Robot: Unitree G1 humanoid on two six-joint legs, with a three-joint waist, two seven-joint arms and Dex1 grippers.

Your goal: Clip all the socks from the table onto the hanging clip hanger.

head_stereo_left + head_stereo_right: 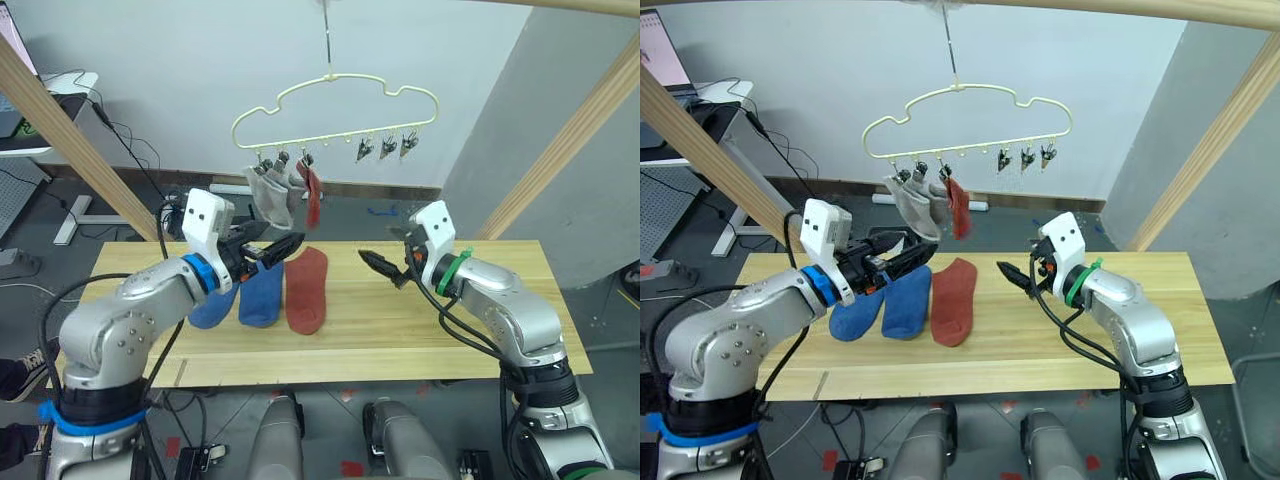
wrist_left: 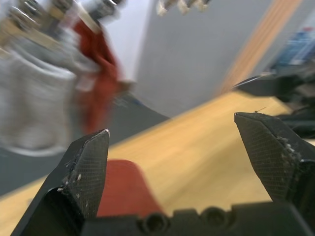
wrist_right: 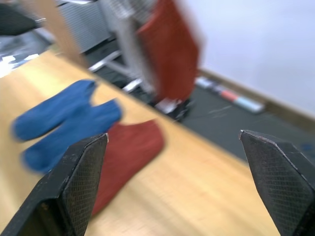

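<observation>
- While three socks hang clipped on the clip hanger (image 1: 335, 105), two grey socks (image 1: 272, 197) and one rust-red hanging sock (image 1: 313, 196) on its 9 o'clock-side clips, three are left on the bench (image 1: 420, 330): two blue socks (image 1: 262, 292) and a rust-red sock (image 1: 306, 288), lying side by side.
- The three clips toward the hanger's 3 o'clock end (image 1: 385, 147) look empty, so I judge the task about half done.
- My left end effector (image 1: 272, 250) is wide open, holding nothing, hovering above the blue socks, at 9 o'clock of the rust-red one.
- My right end effector (image 1: 385, 266) is also wide open and empty, above bare bench, at 3 o'clock of the rust-red sock, apart from it.
- Step in hand, as I judge it: pick the next sock; the rust-red one sits nearest the right arm and the free clips.
- To do it well: come down on the sock's cuff end, toward 12 o'clock, and pinch only that sock's fabric, not the blue one touching its 9 o'clock edge.
- Lift by the cuff so the sock hangs straight, then present the edge to the nearest empty clip while the other end effector squeezes the clip open.
- Risk: soft knit can slip or bunch; the hanger hangs free and may swing when pushed.
</observation>
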